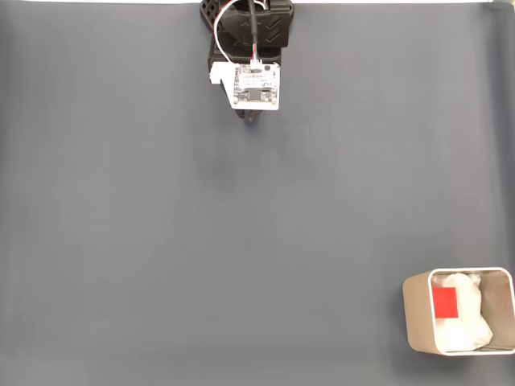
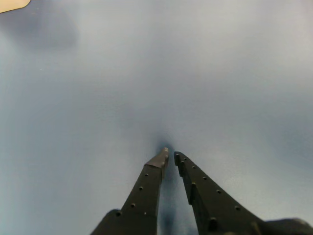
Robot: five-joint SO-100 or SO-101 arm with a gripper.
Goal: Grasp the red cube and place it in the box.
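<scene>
A: Left to right, fixed view. What's first?

B: Bare grey counter (image 1: 145, 225) across the whole left side. Then the arm (image 1: 251, 48) at top centre, folded up close to its base, seen from above. White circuit board (image 1: 257, 87) on top of it, wires looping back to the base.

A: Jaws?

B: In the fixed view just a dark tip poking out below the board, can't read it there. Wrist view is clearer: the gripper (image 2: 170, 154) comes in from the bottom edge, two black fingers (image 2: 146, 191) running up to a point, tips almost touching, only a thin sliver of gap. Narrow, nothing between them. They hang over plain counter with a dark shadow right under the tips.

A: Cube?

B: Far right, bottom corner of the fixed view. Cube (image 1: 445, 302) sits inside the box (image 1: 414, 314), in its left part, resting on crumpled white paper (image 1: 468, 326). Top face reads as a slightly tall rectangle, edges square with the picture edges.

A: Box axis?

B: Rounded corners, right end cut by the picture edge, so I can't say which side is longer. Walls run square with the picture edges. Opening faces up.

A: Distance from arm?

B: Well apart. Arm top centre, box bottom right.

A: Anything else in wrist view?

B: A beige sliver (image 2: 12, 5) in the top left corner; can't tell what it is.
</scene>
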